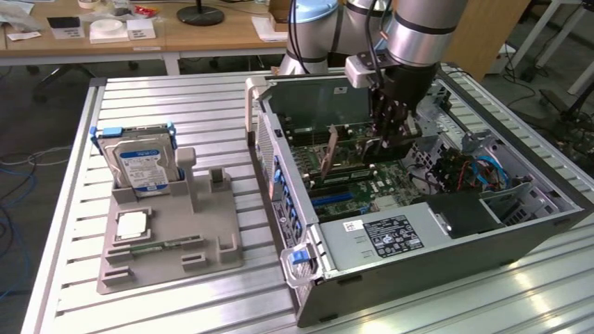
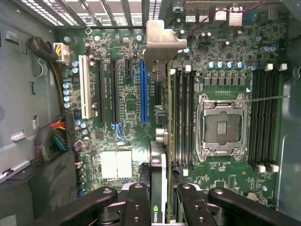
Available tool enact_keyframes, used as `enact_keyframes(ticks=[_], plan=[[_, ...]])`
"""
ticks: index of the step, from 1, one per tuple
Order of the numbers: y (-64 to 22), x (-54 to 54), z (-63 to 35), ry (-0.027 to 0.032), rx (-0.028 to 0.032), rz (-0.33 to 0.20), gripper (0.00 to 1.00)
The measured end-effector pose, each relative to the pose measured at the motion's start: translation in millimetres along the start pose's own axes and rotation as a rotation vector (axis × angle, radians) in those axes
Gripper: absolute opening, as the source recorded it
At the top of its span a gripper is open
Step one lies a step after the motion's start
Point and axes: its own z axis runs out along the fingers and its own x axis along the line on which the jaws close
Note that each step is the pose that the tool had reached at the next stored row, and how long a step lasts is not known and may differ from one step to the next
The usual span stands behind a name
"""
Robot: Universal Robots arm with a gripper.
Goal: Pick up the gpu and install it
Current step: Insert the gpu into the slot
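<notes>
Standing on a slatted metal table [image 1: 177,104] beside a wooden desk [image 1: 218,36]: one open case [image 1: 464,243], one grey tray [image 1: 172,261]. One pincer [image 2: 162,194], clamped on one gpu [image 2: 159,160], hangs over the motherboard [image 2: 124,99].

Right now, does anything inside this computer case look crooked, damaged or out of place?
Nothing looks damaged. The gpu, clamped in the gripper, hangs unseated over the motherboard, its edge beside the blue slot rather than over it.

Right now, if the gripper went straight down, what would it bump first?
Probably the motherboard, near the blue slot; the gpu it holds would touch before the gripper does. Depth is unclear.
</notes>
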Motion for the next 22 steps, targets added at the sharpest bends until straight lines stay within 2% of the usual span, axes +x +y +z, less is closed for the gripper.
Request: enact_keyframes(ticks=[18,22], plan=[[0.4,0.2,5.9,0.0004,-0.0001,0.000,0.27],[0.5,0.1,6.8,-0.0023,0.0002,0.000,0.27]])
